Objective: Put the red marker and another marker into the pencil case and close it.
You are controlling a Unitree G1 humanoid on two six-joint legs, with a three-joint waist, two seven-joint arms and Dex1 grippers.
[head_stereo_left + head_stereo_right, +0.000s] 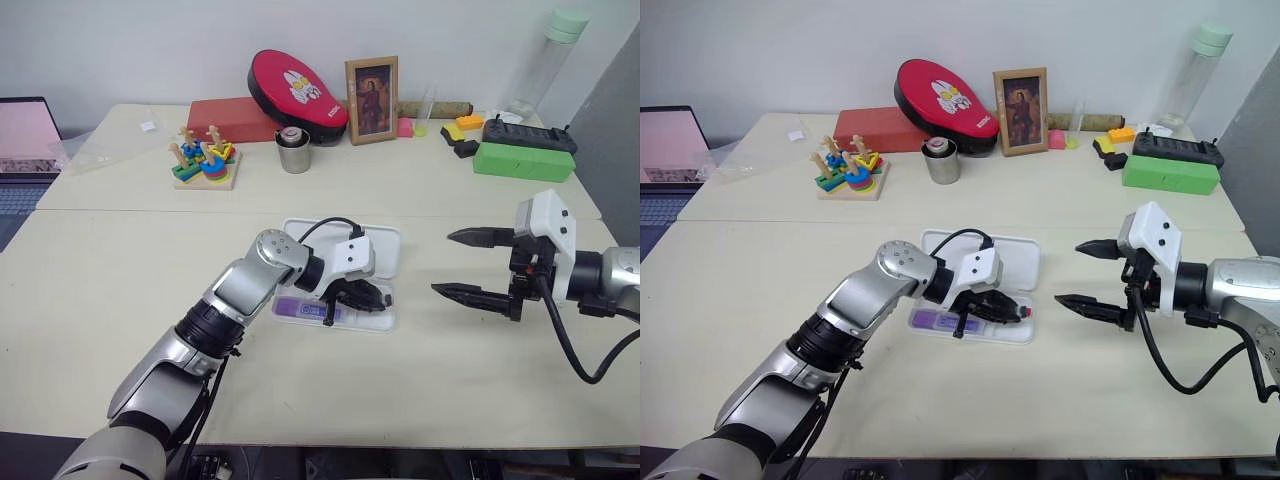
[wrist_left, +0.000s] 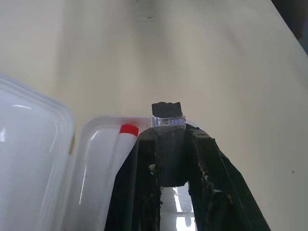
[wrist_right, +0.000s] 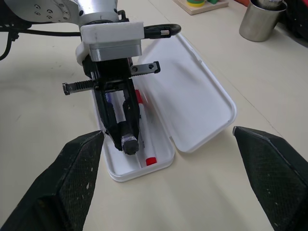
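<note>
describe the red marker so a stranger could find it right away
On the near table lies an open white pencil case. The red marker lies in its tray, beside the shut left gripper. Its slim white barrel with red ends sets it apart from the purple highlighter.

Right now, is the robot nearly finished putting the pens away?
Partly. The red marker already lies in the open case, and something purple lies in it too, probably the highlighter. The left gripper is shut on a small dark object, held over the case; I can't tell what it is. The right gripper hangs open beside the case. Still left: closing the lid.
</note>
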